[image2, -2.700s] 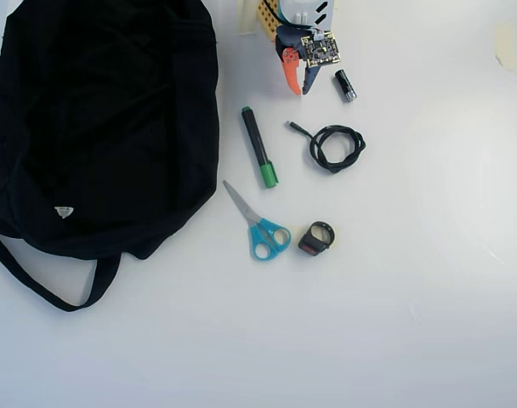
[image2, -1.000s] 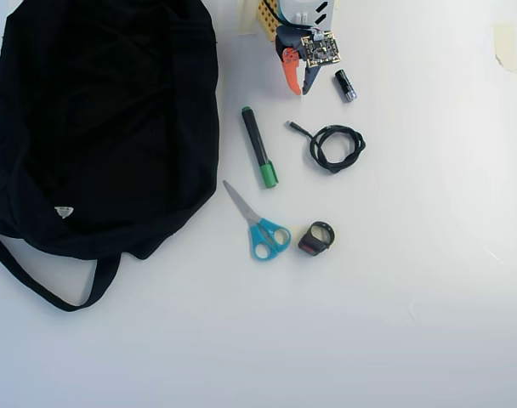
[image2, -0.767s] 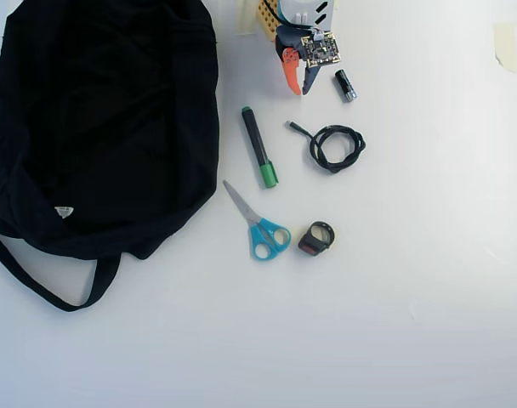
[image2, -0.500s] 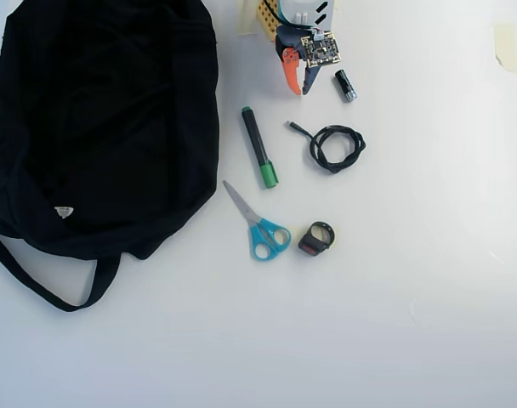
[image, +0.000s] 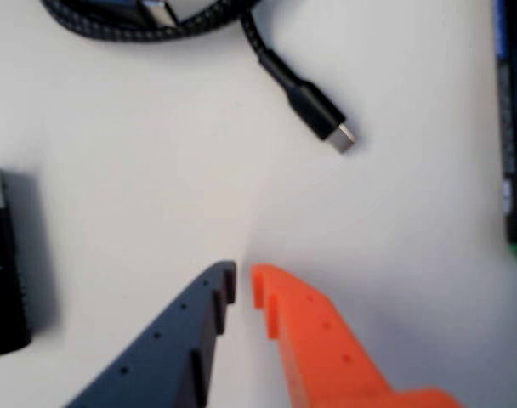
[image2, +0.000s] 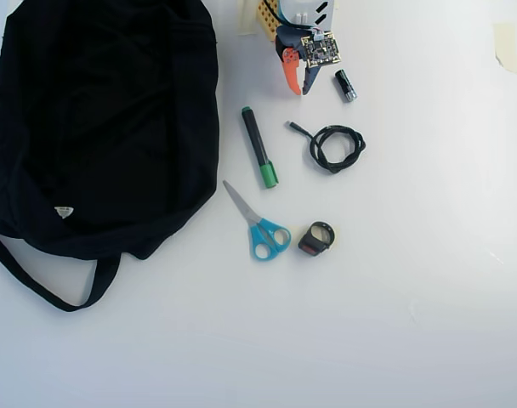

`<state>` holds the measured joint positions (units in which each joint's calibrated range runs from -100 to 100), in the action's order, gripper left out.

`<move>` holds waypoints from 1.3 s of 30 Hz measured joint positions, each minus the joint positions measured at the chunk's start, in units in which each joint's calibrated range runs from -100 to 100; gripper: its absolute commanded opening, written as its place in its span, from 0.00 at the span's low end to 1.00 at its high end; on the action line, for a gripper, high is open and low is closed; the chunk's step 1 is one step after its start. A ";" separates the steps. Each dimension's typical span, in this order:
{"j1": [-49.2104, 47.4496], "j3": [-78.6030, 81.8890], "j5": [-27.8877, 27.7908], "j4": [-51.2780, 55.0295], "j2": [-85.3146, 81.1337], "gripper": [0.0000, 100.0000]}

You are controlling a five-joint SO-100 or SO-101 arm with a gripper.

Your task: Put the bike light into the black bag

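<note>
Nothing done yet, by the look of it: approach step not begun. Claw point(image2: 298, 88) parked at top of overhead view, close to arm base, empty, tips nearly together w/ only a thin slit between (clear in wrist view point(image: 242, 285): grey finger left, orange finger right, nothing in the gap). Bike light point(image2: 316, 239) lying on white desk point(image2: 428, 255) low-centre in overhead view, just right of blue scissors point(image2: 260, 227), loop strap up-right, red lens toward bottom-left; well apart from claw, not in wrist view at all. In between: coiled cable point(image2: 333, 146) (its plug end seen straight ahead of the tips in wrist view point(image: 314, 109)), green marker point(image2: 258, 157) to the left, small black cylinder point(image2: 344, 85) just beside claw on the right. Black bag point(image2: 105, 119) fills upper-left of overhead view, strap trailing to bottom-left, white label near lower edge; mouth hard to make out (all black on black). Next move, as judged: spread the fingers, reach out over the cable w/o snagging it, come down on the light clear of the scissor handles, grip the body or strap, then lift and swing left over the bag.
</note>
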<state>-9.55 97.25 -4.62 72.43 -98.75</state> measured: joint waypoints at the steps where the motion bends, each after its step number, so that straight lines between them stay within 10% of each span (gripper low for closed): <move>1: 0.00 0.00 0.00 0.00 0.00 0.02; 21: -0.44 -0.16 -0.34 -0.86 0.00 0.03; 39: -2.28 -19.42 -0.24 -48.35 26.73 0.02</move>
<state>-11.83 77.83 -4.86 24.09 -72.02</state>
